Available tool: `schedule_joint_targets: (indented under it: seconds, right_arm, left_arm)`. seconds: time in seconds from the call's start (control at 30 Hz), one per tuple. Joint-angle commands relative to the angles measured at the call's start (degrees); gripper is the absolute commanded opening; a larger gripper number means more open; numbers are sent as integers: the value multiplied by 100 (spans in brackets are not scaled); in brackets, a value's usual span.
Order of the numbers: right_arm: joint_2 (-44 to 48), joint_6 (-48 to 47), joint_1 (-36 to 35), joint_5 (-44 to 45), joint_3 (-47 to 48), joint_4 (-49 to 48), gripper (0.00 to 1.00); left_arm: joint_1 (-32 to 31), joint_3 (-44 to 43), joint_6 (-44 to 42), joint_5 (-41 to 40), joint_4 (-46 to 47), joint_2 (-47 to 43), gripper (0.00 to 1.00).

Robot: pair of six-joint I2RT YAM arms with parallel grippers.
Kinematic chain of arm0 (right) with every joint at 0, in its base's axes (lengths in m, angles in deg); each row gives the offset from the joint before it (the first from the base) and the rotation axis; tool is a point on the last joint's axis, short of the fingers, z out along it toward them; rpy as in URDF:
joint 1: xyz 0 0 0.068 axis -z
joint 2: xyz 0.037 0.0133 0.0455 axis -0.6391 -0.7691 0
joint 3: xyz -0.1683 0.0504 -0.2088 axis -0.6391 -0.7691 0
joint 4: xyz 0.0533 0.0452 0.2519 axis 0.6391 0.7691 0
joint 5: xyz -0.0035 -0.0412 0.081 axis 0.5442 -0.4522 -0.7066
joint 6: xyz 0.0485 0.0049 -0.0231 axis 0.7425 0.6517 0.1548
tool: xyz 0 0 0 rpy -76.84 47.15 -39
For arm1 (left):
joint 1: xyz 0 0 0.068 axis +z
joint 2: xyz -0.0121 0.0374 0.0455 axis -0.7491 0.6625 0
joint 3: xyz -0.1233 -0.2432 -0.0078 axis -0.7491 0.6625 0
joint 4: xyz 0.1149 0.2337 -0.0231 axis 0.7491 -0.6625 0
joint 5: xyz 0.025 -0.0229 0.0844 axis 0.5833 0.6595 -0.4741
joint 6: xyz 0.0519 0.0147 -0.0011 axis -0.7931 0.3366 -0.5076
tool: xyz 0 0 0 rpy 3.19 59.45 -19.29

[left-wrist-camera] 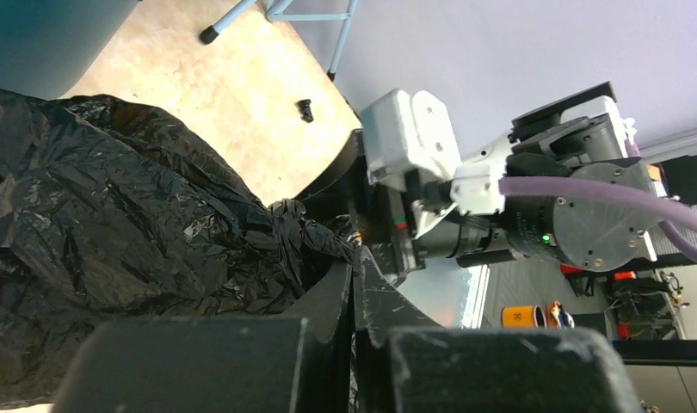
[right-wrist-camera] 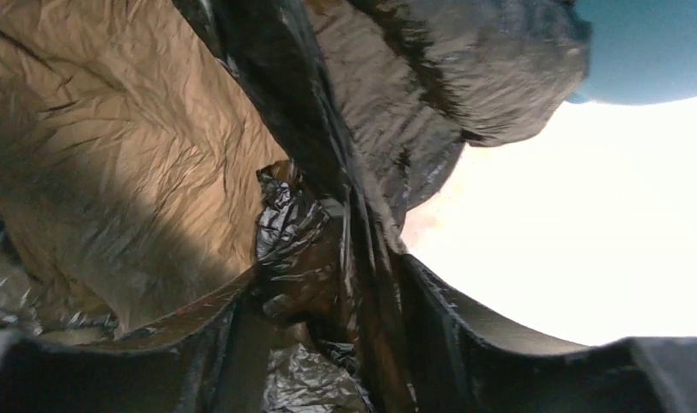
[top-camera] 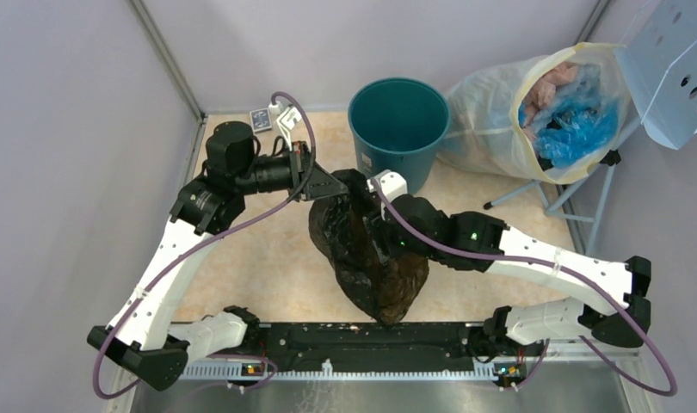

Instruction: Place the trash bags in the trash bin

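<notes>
Trash bags: one glossy black crinkled bag, bunched at its top between the two claws just in front of the trash bin. From there it widens, then tapers to a point by the near edge of the desk, close to the base rail; whether that tip rests on the desk cannot be told. Thin film shows brown where light passes through. Left claw is clenched on the bunched top. Right claw: fingers stand apart with a twisted fold of bag between them; pinching or not, cannot tell. Bin upright at the back of the desk, mouth open. A translucent sack lies just beside the bin on the right. Bare desk lies left of the bag, up to the left arm; a narrower strip lies between the bag and the right forearm. Walls close in at the left and rear.
</notes>
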Motion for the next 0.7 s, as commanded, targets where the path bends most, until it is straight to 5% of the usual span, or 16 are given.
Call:
schedule_joint_targets:
  seconds: [0.0,0.17,0.37,0.57,0.67]
  right_arm:
    - [452,71,-37,454,129,12,41]
    - [502,-77,-32,447,794,116,0]
    - [27,-404,-33,644,1904,364,0]
    - [-708,-511,-25,269,3251,549,0]
    - [-953,-601,-27,228,3608,482,0]
  left_arm:
    - [40,-175,-485,-283,-388,-110,1]
    - [40,-405,-1099,-934,-1297,-173,2]
    - [40,-341,-1281,-1490,-1735,-608,14]
    - [47,-129,-1077,-2086,-1855,-1195,77]
    - [40,148,-825,-1985,-1646,-1593,98]
